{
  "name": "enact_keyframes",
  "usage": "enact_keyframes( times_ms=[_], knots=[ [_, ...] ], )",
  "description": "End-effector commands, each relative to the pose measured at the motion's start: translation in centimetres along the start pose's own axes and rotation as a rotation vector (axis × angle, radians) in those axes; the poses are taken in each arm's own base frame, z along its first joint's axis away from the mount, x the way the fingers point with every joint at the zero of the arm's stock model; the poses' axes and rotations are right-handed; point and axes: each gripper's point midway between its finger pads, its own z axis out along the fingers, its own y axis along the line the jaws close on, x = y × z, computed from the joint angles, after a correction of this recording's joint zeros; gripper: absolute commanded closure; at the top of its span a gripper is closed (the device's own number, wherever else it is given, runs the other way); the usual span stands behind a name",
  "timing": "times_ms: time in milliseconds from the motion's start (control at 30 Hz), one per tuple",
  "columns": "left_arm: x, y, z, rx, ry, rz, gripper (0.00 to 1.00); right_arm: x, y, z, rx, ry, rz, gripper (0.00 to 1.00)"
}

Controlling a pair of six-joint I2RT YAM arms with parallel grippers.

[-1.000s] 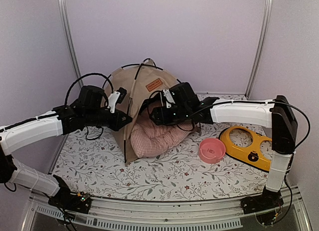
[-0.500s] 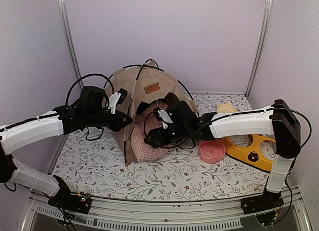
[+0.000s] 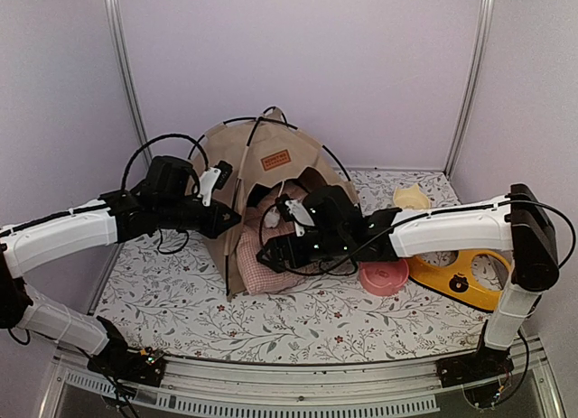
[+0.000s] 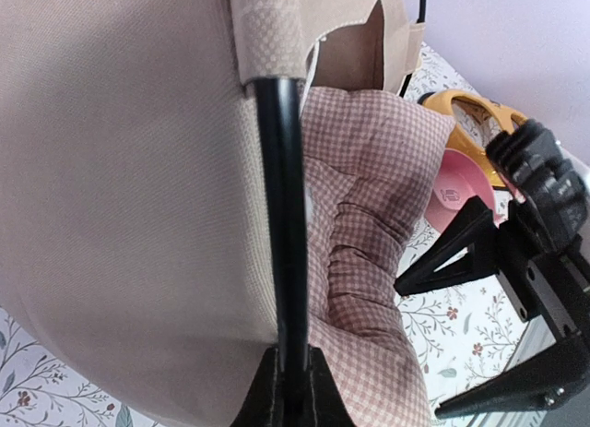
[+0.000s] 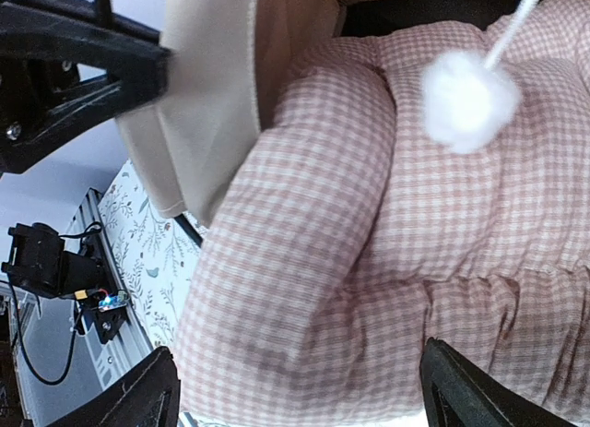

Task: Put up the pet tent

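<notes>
Top external view showed the tent (image 3: 271, 161) standing domed at the back of the table (image 3: 181, 310). At the tent's front edge the left gripper (image 4: 293, 385) was pinched tight on a black pole (image 4: 284, 215), probably steadying the frame. At its mouth the right gripper (image 3: 271, 254) hung spread wide over the checked cushion (image 5: 369, 224), holding nothing, likely ready to tuck it inside.

Pet tent at the back of the worktop, dishes to its right

The pet tent (image 3: 262, 161) stands rear-centre on the worktop (image 3: 172, 301), with the cushion (image 3: 257, 255) inside it and spilling out of the front. The left pincer (image 3: 226, 221) is on the tent's front pole, left of the cushion. The right pincer (image 3: 271, 255) is over the cushion's front edge. The bowl (image 3: 384, 275) lies right of the cushion, and the feeder stand (image 3: 456, 274) is just beside it, further right.
</notes>
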Motion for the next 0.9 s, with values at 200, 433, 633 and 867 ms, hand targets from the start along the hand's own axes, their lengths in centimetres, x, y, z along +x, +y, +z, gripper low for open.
enact_keyframes(
  times_ms=[200, 433, 633, 867],
  knots=[
    [1.2, 0.3, 0.5, -0.009, 0.062, -0.006, 1.0, 1.5, 0.5, 3.9, 0.018, 0.065, -0.021, 0.13],
    [1.5, 0.0, 0.5, 0.009, 0.075, 0.007, 1.0, 0.1, 0.2, 5.1, 0.046, 0.062, -0.035, 0.55],
    [2.4, -1.3, 0.6, 0.076, 0.104, 0.035, 1.0, -4.4, -1.8, 3.8, 0.095, -0.042, 0.002, 0.96],
    [2.6, -4.3, 0.2, 0.204, 0.108, 0.095, 1.0, -9.8, -4.7, 2.7, 0.13, -0.217, 0.054, 1.0]
  ],
)
